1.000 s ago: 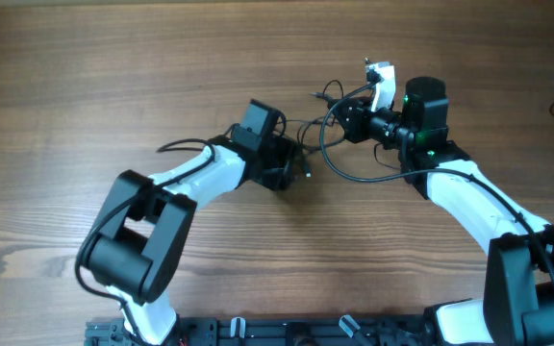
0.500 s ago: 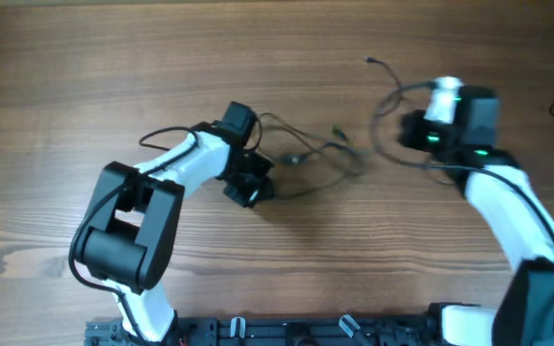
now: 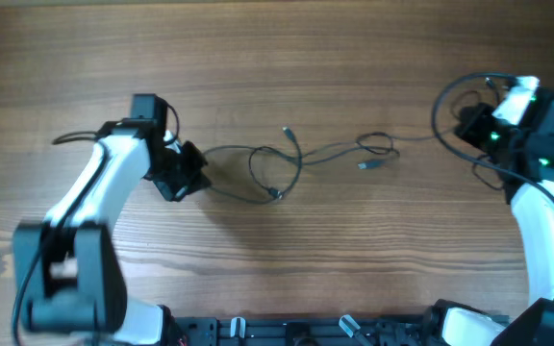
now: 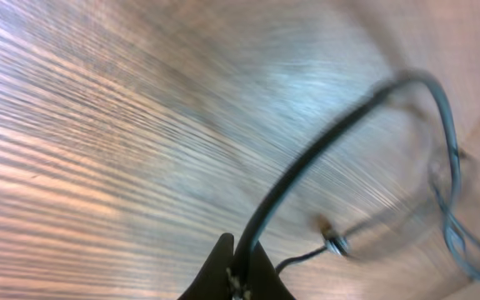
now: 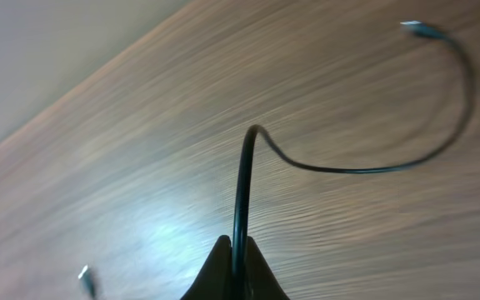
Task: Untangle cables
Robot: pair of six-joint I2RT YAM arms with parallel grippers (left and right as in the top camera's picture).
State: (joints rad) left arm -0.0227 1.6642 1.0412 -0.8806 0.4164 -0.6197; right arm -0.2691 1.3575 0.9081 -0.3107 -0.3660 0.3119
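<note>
on the wooden tabletop point(image 3: 277, 58) the cables point(image 3: 291, 159) lie in loose loops across the middle, strung between both arms, which are spread wide apart. the left gripper point(image 3: 188, 180), toward the left edge, is pinched tight on one strand. the right gripper point(image 3: 471, 125), near the right edge, is clamped on another.
</note>
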